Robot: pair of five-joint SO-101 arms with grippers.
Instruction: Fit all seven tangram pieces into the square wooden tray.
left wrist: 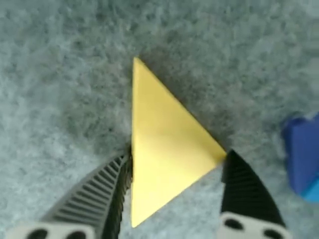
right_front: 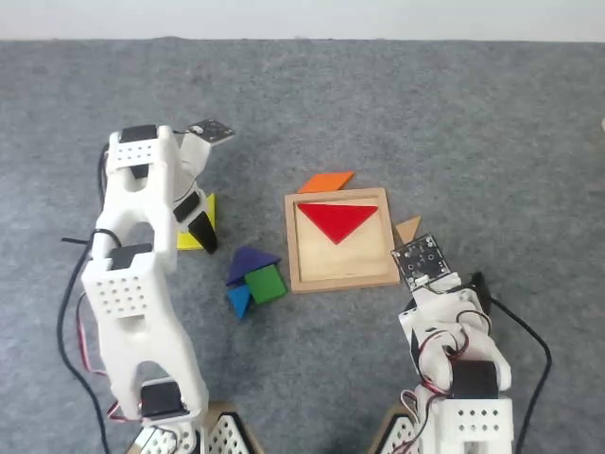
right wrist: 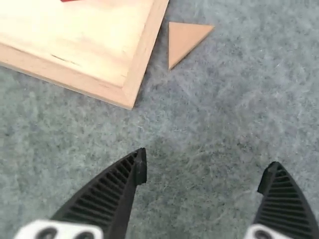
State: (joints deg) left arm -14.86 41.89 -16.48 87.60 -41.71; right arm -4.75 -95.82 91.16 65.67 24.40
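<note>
The flat yellow triangle (left wrist: 164,149) lies on the grey carpeted counter (right_front: 492,123), well left of the square wooden tray (right_front: 288,246). The left claw (left wrist: 177,157) is set down over it. One ribbed finger (left wrist: 112,189) presses along the triangle's long straight edge, and the other finger's tip meets the opposite corner. The claw is narrowed onto the piece, which sits flat between the jaws. From above, part of the yellow shows beside the black fingers (right_front: 203,232).

The right claw (right wrist: 204,169) hangs wide apart over bare counter near the tray's corner, holding nothing. A small tan wooden triangle (right wrist: 184,40) lies just beside the tray's right rim.

Inside the tray a large red triangle (right_front: 337,220) rests against the far edge. An orange parallelogram (right_front: 326,182) lies just beyond that edge. Between the tray and the yellow piece sit a dark blue triangle (right_front: 251,262), a green square (right_front: 267,284) and a light blue triangle (right_front: 238,300), bunched together and touching.
</note>
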